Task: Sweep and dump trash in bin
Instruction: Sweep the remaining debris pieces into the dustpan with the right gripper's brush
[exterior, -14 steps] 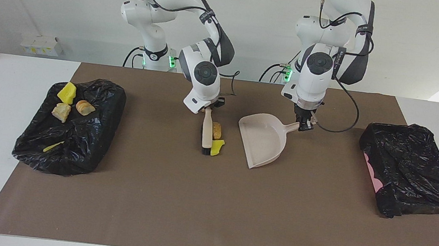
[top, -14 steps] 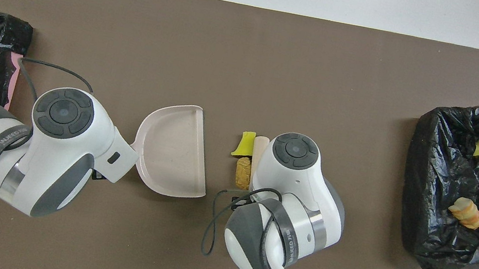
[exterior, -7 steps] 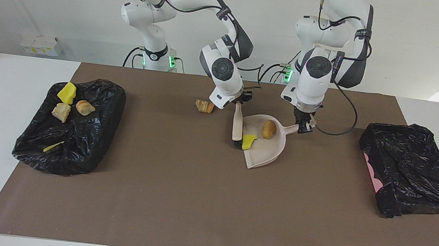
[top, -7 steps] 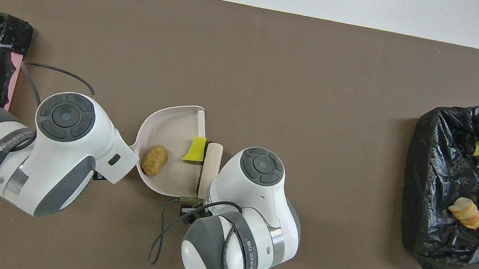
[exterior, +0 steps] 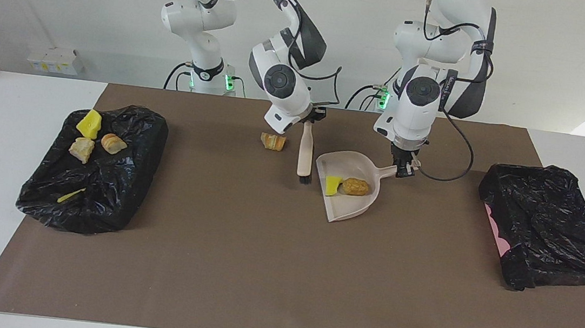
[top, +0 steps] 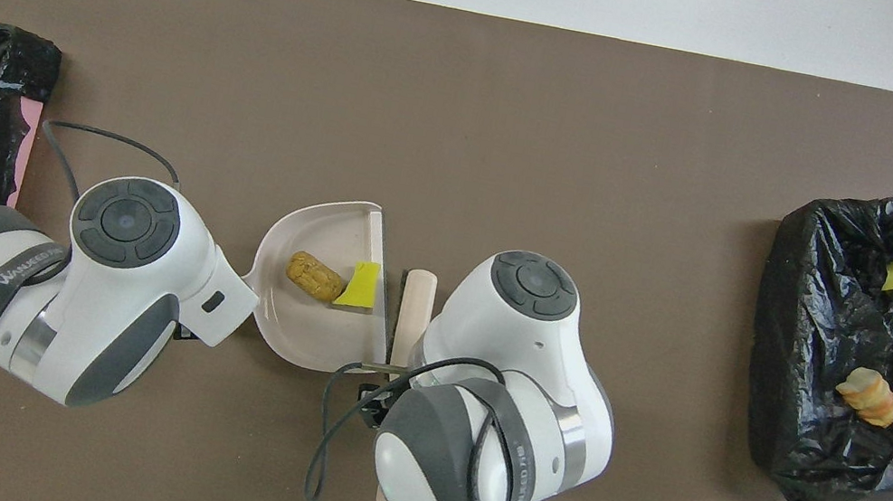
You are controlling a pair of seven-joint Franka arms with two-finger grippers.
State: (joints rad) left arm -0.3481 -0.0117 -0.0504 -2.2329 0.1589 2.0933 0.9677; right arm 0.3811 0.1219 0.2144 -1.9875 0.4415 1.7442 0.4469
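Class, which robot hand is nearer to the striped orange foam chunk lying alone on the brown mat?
The right hand, holding the beige brush, hangs right beside the striped orange foam chunk. The left hand grips the dustpan handle, farther off.

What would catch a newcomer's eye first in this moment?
The dustpan at mid-table, held by the left end effector, with a yellow chunk and a brown chunk in it. Beside it the right end effector holds the brush. One orange chunk lies unswept nearby.
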